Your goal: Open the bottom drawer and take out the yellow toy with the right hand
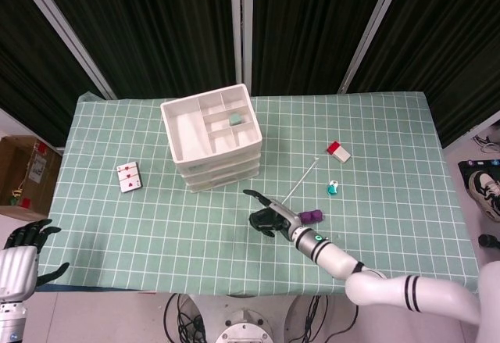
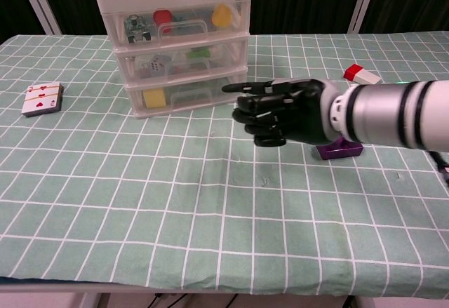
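Chest view shows the right hand (image 2: pixel 280 111), one finger extended, the others curled, and empty, near the front of the drawer unit (image 2: pixel 175 41), apparently positioned to reach its closed bottom drawer (image 2: pixel 186 94).

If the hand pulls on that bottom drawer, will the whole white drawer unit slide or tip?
It may slide: the drawer unit looks like thin, light plastic on smooth cloth, with only small items inside. Tipping seems unlikely, since the bottom drawer sits low. The right hand isn't touching it yet.
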Motion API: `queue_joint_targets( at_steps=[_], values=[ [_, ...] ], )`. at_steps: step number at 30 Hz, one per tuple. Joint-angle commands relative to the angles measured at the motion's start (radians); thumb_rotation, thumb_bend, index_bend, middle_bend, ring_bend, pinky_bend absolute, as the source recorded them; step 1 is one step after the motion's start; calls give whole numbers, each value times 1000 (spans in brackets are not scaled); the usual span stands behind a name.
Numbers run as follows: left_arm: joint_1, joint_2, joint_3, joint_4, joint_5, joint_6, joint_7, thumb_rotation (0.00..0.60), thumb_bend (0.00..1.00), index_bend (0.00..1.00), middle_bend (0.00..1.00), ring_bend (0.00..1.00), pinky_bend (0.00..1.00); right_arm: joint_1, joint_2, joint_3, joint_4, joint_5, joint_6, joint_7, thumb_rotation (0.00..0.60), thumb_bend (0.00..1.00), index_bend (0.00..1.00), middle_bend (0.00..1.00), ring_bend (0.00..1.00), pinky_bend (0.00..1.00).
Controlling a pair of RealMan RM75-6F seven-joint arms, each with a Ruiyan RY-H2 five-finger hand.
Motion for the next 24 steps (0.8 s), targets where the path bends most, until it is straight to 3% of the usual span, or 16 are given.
queue_joint_targets(
  at_steps=[1, 14, 24],
  values=[
    [-2, 0, -2, 3, -3, -5, -5, 600, 48, 315, 192, 166, 189, 111, -121, 46, 140, 146, -91, 18, 600, 635, 49, 772, 853, 919],
    [-13, 2, -12, 14, -11, -23, -23, 600, 48, 316, 192, 166, 189, 237, -245, 75, 332, 349, -119, -61, 600, 651, 30, 772, 854, 919],
    [-12, 6, -14, 11, -15, -25, -26, 600, 47, 318, 192, 166, 189, 295, -286, 77, 419, 425, -130, -140, 600, 653, 29, 771, 854, 919]
  ],
)
